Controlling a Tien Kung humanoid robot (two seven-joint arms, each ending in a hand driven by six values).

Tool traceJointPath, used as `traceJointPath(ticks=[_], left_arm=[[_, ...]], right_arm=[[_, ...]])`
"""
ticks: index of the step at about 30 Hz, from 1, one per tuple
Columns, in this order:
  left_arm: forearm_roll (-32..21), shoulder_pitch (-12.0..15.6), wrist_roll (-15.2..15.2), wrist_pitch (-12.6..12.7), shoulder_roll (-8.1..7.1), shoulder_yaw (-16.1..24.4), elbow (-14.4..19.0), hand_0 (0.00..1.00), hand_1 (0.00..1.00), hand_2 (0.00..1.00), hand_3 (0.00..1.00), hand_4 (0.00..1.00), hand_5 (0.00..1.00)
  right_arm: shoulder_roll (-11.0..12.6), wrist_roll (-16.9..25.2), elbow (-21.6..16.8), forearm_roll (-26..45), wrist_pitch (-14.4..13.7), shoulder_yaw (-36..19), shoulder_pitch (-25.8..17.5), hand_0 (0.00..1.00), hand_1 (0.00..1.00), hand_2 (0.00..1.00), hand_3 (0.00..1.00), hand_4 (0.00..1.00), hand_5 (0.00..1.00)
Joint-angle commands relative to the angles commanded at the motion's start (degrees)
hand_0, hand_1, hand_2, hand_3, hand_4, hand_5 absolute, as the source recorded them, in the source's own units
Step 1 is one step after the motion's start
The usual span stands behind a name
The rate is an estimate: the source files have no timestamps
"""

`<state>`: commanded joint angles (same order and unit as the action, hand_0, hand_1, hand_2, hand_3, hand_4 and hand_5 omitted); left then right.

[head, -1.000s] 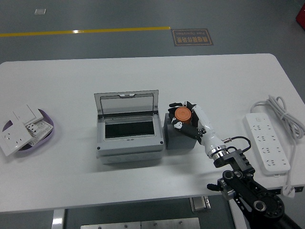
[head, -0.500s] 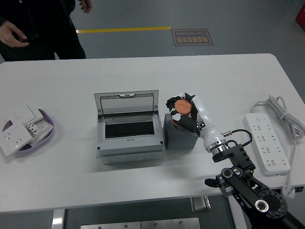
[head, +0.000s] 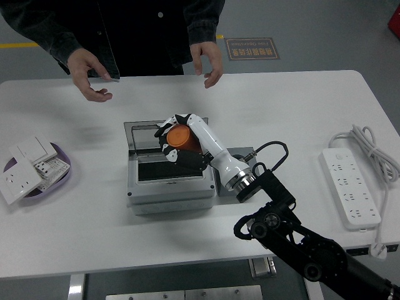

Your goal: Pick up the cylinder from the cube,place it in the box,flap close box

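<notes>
My right hand (head: 178,142) grips the orange cylinder (head: 180,135) and holds it in the air above the open grey box (head: 169,185), over the box's rear part near the raised lid (head: 142,130). The black arm reaches in from the lower right and covers most of the dark cube (head: 237,153) to the right of the box. Inside the box a dark cavity (head: 159,172) shows. My left arm is out of view.
A person stands at the far side with both hands (head: 90,72) hovering above the table's far edge. A purple bowl (head: 62,178) with white switch plates lies at the left. A white power strip (head: 351,187) with its cable lies at the right.
My right hand lifted the cylinder off the cube and carried it left, over the box. The person stepped up to the table's far side and spread both hands over it.
</notes>
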<state>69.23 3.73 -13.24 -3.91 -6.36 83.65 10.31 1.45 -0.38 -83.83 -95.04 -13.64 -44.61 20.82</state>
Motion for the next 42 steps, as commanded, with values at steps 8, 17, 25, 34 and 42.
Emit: traceJointPath(ticks=[8, 17, 25, 34, 42], left_arm=[[0.37, 0.0, -0.19, 0.0, -0.29, 0.21, 0.0, 0.634, 0.666, 0.591, 0.655, 0.718, 0.285], [0.65, -0.1, -0.26, -0.01, -0.33, 0.33, 0.0, 0.634, 0.665, 0.591, 0.655, 0.719, 0.286], [0.89, -0.22, -0.3, -0.02, -0.39, 0.46, 0.0, 0.634, 0.665, 0.593, 0.654, 0.721, 0.288], [0.92, -0.28, -0.35, -0.09, -0.41, 0.35, 0.0, 0.634, 0.665, 0.592, 0.654, 0.721, 0.288], [1.03, -0.38, -0.35, -0.13, -0.48, 0.28, 0.0, 0.634, 0.664, 0.592, 0.653, 0.72, 0.287]], right_arm=[[-1.45, -13.22, 2.85, -13.26, 3.71, 4.16, 5.6, 0.105, 0.259, 0.364, 0.321, 0.002, 0.002], [-1.45, -24.9, 4.0, -25.49, 11.91, 8.03, 9.37, 0.093, 0.258, 0.384, 0.36, 0.002, 0.002], [-1.45, -26.98, 4.55, -28.19, 13.62, 10.69, 10.7, 0.484, 0.572, 0.609, 0.668, 0.573, 0.027], [-1.45, -26.12, 5.19, -27.66, 12.18, 11.11, 10.83, 0.662, 0.649, 0.669, 0.69, 0.477, 0.268], [-1.45, -25.36, 5.56, -26.72, 11.37, 11.38, 10.45, 0.729, 0.666, 0.682, 0.694, 0.515, 0.321]])
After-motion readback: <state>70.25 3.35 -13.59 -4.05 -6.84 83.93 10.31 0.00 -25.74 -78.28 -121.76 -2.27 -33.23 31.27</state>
